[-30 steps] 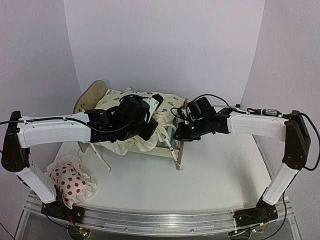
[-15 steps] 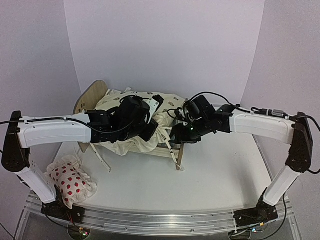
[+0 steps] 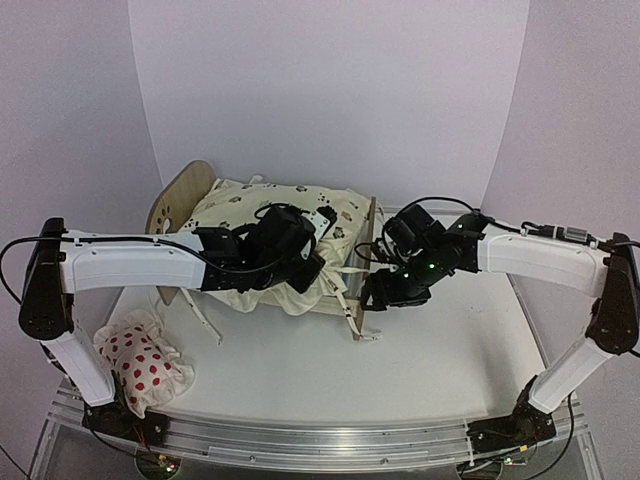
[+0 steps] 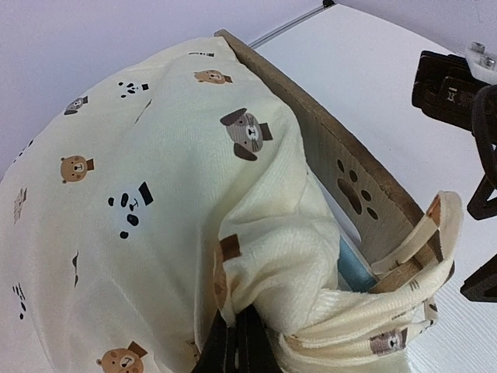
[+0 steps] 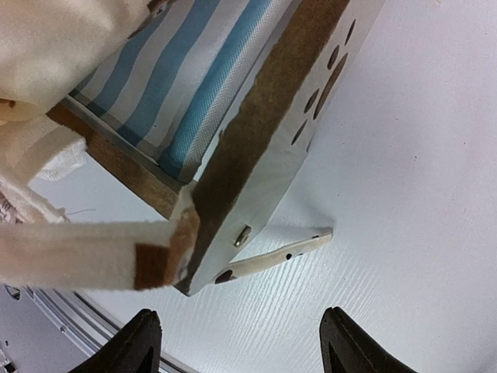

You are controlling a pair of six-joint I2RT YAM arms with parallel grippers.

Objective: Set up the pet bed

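the small light-wood pet bed with a blue-and-white striped base (image 3: 178, 198) stands toward the far left of the white desk (image 3: 430, 350), its rounded headboard nearest the left edge. a cream animal-print cushion (image 3: 262, 203) lies on it and spills over the near side. the left gripper (image 4: 239, 342) is clamped together on a fold of the cushion. the right gripper (image 5: 242, 342) hangs just beside the bed's other end board, fingers apart and holding nothing. a small white pillow with red spots (image 3: 145, 362) lies at the near left corner.
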